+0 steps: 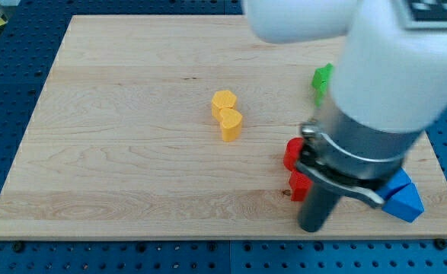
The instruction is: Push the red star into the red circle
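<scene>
The wooden table point(132, 152) is lying on a blue perforated floor. There is no hand here: my tip point(312, 227) is resting near the view's bottom, just beside the lower red block point(298, 185), grasping nothing. The upper red block point(292, 152) is sitting just above it, both half hidden by the arm, so I cannot tell star from circle. Two yellow blocks point(227, 115) are touching at centre; a green block point(322, 78) and blue blocks point(402, 195) are peeking out on the view's right.

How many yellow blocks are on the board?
2. One yellow block sits mid-board; the other yellow block touches it just below. The arm may hide more.
</scene>
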Controlling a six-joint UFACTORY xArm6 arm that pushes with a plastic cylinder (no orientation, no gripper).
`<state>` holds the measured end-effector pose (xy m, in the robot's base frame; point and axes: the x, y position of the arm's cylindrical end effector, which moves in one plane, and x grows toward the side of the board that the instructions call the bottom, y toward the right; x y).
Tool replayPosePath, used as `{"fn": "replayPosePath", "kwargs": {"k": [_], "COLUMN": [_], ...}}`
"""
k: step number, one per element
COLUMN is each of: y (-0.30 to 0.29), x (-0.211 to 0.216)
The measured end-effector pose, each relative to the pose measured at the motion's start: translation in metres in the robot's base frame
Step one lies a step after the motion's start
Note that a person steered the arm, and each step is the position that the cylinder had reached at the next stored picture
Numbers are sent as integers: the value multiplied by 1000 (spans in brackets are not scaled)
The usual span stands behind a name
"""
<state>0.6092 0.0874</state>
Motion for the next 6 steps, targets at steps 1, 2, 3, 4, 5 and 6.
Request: {"fn": "replayPosePath", "kwargs": {"k": [1,2,3,4,5,6], "y": [-15,-8,13,13,13,13], "x": [-10,-12,-12,-17,-24,-29]}}
